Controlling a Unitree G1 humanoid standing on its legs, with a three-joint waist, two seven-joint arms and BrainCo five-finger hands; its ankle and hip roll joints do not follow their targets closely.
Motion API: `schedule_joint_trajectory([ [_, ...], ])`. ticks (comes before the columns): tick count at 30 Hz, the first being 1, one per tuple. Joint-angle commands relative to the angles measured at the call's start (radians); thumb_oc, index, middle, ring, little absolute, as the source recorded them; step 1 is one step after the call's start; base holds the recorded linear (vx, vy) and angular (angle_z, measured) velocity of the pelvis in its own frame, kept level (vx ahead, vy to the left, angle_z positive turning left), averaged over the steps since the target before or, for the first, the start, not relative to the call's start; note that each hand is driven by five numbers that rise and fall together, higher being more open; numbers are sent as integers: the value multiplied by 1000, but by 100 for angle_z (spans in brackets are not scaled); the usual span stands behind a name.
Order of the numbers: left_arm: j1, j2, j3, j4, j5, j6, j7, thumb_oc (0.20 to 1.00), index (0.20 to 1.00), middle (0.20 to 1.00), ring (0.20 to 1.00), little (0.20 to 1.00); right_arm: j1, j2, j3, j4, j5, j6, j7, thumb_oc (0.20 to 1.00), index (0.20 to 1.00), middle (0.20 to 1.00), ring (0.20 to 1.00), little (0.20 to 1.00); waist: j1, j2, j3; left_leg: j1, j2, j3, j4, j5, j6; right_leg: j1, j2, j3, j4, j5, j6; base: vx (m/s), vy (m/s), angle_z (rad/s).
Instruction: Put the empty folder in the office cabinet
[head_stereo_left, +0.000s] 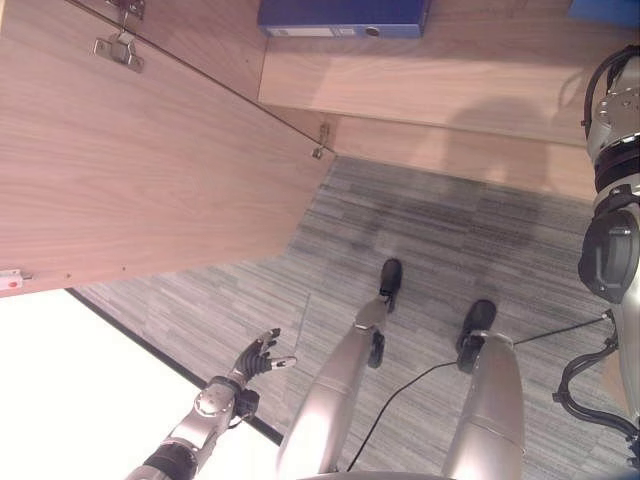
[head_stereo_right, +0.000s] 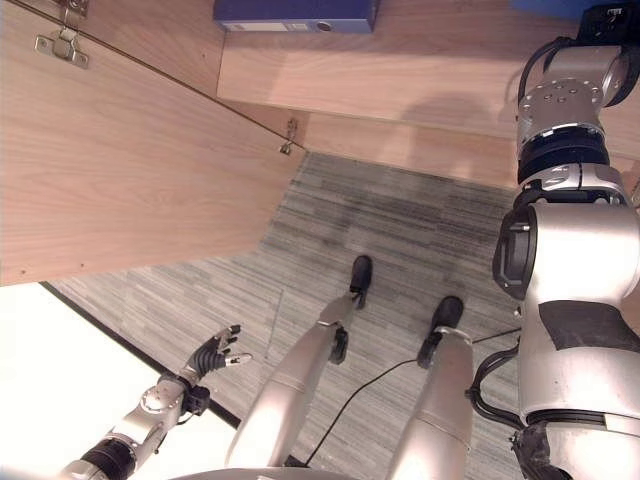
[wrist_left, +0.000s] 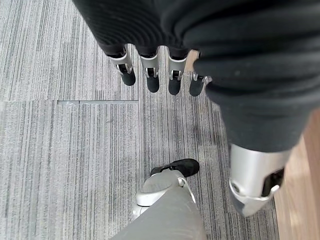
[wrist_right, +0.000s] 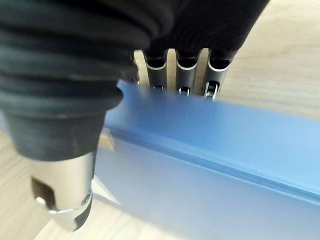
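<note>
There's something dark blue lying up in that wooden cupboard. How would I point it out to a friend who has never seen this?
Start at the open wooden cabinet with its door swung out to the robot's left. On the shelf at the far edge of the head views lies a dark blue folder, flat on its side. Its white spine label and round finger hole set it apart from the paler blue folder at the robot's right hand.

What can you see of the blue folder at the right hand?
The blue folder looks smooth and plastic-covered, with no label showing on this side. A long straight ridge runs along it where two faces meet, and the lower face is wider. Pale wood-grain board shows beyond and beside it. The right hand lies across it, reaching over its far edge. Whether it rests on the wood or is carried cannot be told.
</note>
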Motion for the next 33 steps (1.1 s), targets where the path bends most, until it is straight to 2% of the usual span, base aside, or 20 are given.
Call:
schedule_joint_trajectory([
  [1,-50,51,-15,46,-25,-6,19,1000,1000,1000,1000,1000,-14,-78,62,-11,-34,8,-26,1000,1000,1000,1000,1000,15,-12,-9,62,15,11,76,-230,-18,104,15,95,-153,47,139,0,0,0],
  [9,-68,48,-26,60,-11,-6,44,1000,1000,1000,1000,1000,2,-55,61,37,-65,33,-88,1000,1000,1000,1000,1000,2,-24,2,93,21,10,34,-205,-23,138,23,81,-194,67,137,-5,-1,0],
  [15,-76,43,-25,63,-17,-7,58,1000,1000,1000,1000,1000,30,-30,46,58,-73,47,-113,1000,1000,1000,1000,1000,-5,-30,8,109,23,7,17,-206,-26,150,26,80,-205,65,137,-25,1,0],
  [16,-77,41,-25,64,-20,-7,63,1000,1000,1000,1000,1000,50,-16,35,68,-77,53,-119,1000,1000,1000,1000,1000,-6,-29,20,104,26,14,10,-177,-24,147,26,67,-216,94,131,0,0,0],
  [18,-79,38,-26,66,-20,-6,65,1000,1000,1000,1000,1000,57,-11,31,74,-75,57,-121,1000,1000,1000,1000,1000,-10,-33,14,115,24,8,7,-202,-27,158,29,77,-214,67,135,-6,-6,-2],
  [19,-78,35,-28,69,-20,-7,68,1000,1000,1000,1000,1000,72,-4,20,87,-70,63,-122,1000,1000,1000,1000,1000,-9,-30,25,109,29,15,2,-173,-24,154,28,64,-224,98,130,0,0,0],
  [20,-79,34,-27,70,-20,-7,68,1000,1000,1000,1000,1000,72,-5,20,87,-70,63,-121,1000,1000,1000,1000,1000,-11,-33,18,118,27,7,0,-195,-26,162,31,75,-223,76,134,-108,3,-4],
  [21,-78,34,-28,71,-20,-6,71,1000,1000,1000,1000,1000,81,3,15,94,-67,66,-122,1000,1000,1000,1000,1000,-10,-32,27,112,31,14,-2,-172,-24,157,29,63,-227,99,129,54,-35,-7],
  [24,-83,28,-30,73,-21,-5,76,1000,1000,1000,1000,1000,107,14,-4,109,-61,72,-125,1000,1000,1000,1000,1000,-13,-35,24,123,30,5,-8,-192,-27,171,36,71,-232,77,133,-7,-25,-5],
  [25,-83,24,-32,75,-22,-7,80,1000,1000,1000,1000,1000,121,27,-11,121,-54,75,-126,1000,1000,1000,1000,1000,-11,-32,34,119,34,10,-13,-167,-25,165,36,59,-237,100,128,0,0,0],
  [26,-84,23,-32,76,-22,-7,80,1000,1000,1000,1000,1000,120,26,-11,121,-54,75,-126,1000,1000,1000,1000,1000,-13,-35,27,128,32,3,-16,-189,-28,173,38,70,-235,77,133,-82,3,-1],
  [27,-82,23,-32,78,-22,-7,81,1000,1000,1000,1000,1000,128,31,-17,124,-50,74,-126,1000,1000,1000,1000,1000,-12,-33,36,123,35,9,-16,-167,-26,169,36,58,-239,99,128,0,0,0],
  [29,-82,18,-34,84,-20,-9,86,1000,1000,1000,1000,1000,143,44,-24,128,-44,72,-130,1000,1000,1000,1000,1000,-11,-35,38,130,38,9,-26,-163,-27,176,37,56,-249,103,129,0,-23,0],
  [30,-84,16,-35,86,-20,-8,87,1000,1000,1000,1000,1000,142,46,-22,130,-43,72,-131,1000,1000,1000,1000,1000,-13,-38,31,140,36,1,-31,-184,-29,184,41,66,-248,78,133,89,-37,-1],
  [33,-84,11,-35,88,-20,-9,89,1000,1000,1000,1000,1000,152,46,-28,135,-43,74,-133,1000,1000,1000,1000,1000,-14,-36,35,148,38,1,-42,-176,-29,187,44,63,-251,84,132,27,-19,-3],
])
